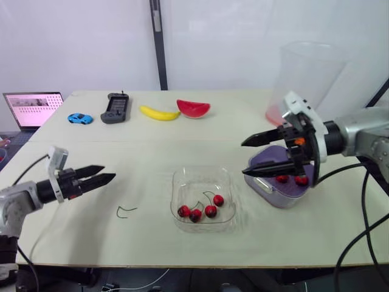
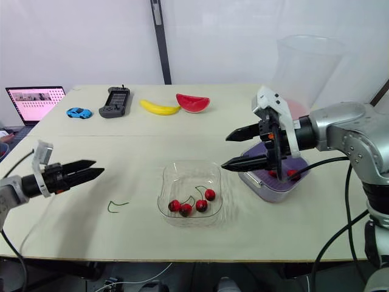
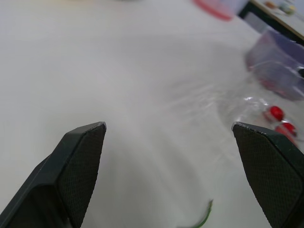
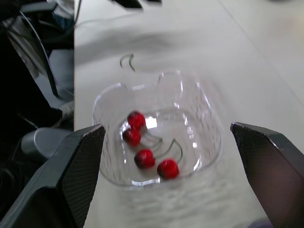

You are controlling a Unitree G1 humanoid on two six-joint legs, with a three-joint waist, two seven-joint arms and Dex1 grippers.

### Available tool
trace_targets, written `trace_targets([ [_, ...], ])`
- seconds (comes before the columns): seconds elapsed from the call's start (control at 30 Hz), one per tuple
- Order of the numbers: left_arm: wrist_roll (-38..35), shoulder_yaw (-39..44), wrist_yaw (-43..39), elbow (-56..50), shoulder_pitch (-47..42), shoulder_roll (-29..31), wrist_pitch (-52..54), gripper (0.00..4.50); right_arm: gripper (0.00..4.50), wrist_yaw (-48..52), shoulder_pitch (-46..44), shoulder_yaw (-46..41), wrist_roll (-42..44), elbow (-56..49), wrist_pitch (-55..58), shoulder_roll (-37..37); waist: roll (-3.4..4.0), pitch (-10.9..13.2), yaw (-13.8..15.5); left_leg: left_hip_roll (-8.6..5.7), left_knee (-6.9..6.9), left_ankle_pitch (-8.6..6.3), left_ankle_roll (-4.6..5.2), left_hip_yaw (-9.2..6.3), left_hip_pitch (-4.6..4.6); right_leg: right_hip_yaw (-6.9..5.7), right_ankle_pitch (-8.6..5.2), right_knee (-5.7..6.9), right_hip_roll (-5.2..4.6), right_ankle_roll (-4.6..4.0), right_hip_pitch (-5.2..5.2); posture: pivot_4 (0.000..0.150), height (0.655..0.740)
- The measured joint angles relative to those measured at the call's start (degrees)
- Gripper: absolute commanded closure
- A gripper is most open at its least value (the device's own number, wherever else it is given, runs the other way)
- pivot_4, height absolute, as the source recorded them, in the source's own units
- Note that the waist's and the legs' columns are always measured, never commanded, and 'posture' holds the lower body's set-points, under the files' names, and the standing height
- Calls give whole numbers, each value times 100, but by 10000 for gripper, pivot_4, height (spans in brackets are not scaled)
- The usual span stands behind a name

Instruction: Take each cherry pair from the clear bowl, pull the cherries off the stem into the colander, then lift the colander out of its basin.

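The clear bowl (image 1: 203, 198) sits at the table's front centre and holds two cherry pairs (image 1: 200, 211), still joined by their green stems. To its right stands the purple colander (image 1: 285, 188) in its basin, with two loose cherries (image 1: 292, 179) inside. My right gripper (image 1: 244, 158) hovers open and empty just left of the colander, above the bowl's right edge. In the right wrist view the bowl (image 4: 156, 128) lies between its fingers. My left gripper (image 1: 108, 173) is open and empty, low over the table well left of the bowl. A bare green stem (image 1: 126, 210) lies between them.
Along the back of the table are a blue toy car (image 1: 79, 118), a dark handheld controller (image 1: 115, 107), a banana (image 1: 159, 113) and a watermelon slice (image 1: 193, 108). A tall clear container (image 1: 307, 79) stands behind the colander. A laptop (image 1: 33, 109) sits off the far left.
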Motion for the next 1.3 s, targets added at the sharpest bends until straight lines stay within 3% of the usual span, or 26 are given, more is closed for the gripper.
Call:
trace_targets([
  [0.17, -14, -548, -663, -1093, -218, 190, -267, 373, 0, -430, 428, -102, -181, -807, -351, -21, 1, 0, -28, 2, -1, 0, 1, -1, 1, 2, 0, 2, 6, 0, 0, 1500, 7380],
  [0.37, -42, -859, -581, -1517, -450, 119, -122, 373, 0, -1013, 316, 66, -243, -1251, -109, 101, 2, 1, -52, 3, -1, -1, 1, 0, 2, 7, 0, 4, 9, 0, -3, 1500, 7380],
  [0.57, -144, -823, -457, -1641, -190, 51, -70, 373, 0, -1048, -1588, 1545, -166, -843, 1741, 357, 7, 4, -63, 6, -4, -1, 2, 3, 3, 9, -4, 5, 11, -7, -10, 1500, 7380],
  [0.73, -110, -788, -357, -1734, 96, 17, -190, 373, 0, -1493, -2107, 2485, -292, -485, 2696, 1193, 5, 4, -43, 4, -2, -1, 2, 3, -1, 7, -4, 5, 6, -8, -10, 1500, 7380],
  [0.9, -117, -716, -224, -2013, 515, 13, -233, 373, 0, -2200, -2033, 3409, -739, -477, 2811, 1705, 4, 3, -38, 4, -2, -1, 2, -1, -4, 4, -4, 7, 6, -8, -13, 1500, 7380],
  [1.1, -87, -680, -113, -2097, 543, 17, -286, 373, 0, -2446, -2103, 4587, -1547, -364, 2070, 1713, 4, 3, -58, 5, -3, -1, 2, -2, -3, 3, -4, 8, 8, -8, -15, 1500, 7380],
  [1.2, -14, -681, -92, -2120, 559, 37, -307, 0, 7761, -2420, -2140, 4887, -1808, -257, 1891, 1734, 4, 3, -60, 5, -3, -1, 1, -2, -3, 3, -4, 8, 8, -8, -15, 1500, 7380],
  [1.27, -8, -680, -49, -2159, 579, 40, -306, 0, 16844, -2343, -2141, 5112, -1935, -227, 1794, 1785, 4, 3, -59, 5, -3, -1, 2, -2, -3, 3, -4, 8, 8, -8, -15, 1500, 7380],
  [1.3, -8, -680, -20, -2192, 610, 40, -306, 0, 16844, -2304, -2143, 5219, -2010, -213, 1734, 1827, 4, 3, -60, 5, -3, -1, 2, -2, -3, 3, -4, 8, 8, -8, -15, 1500, 7380],
])
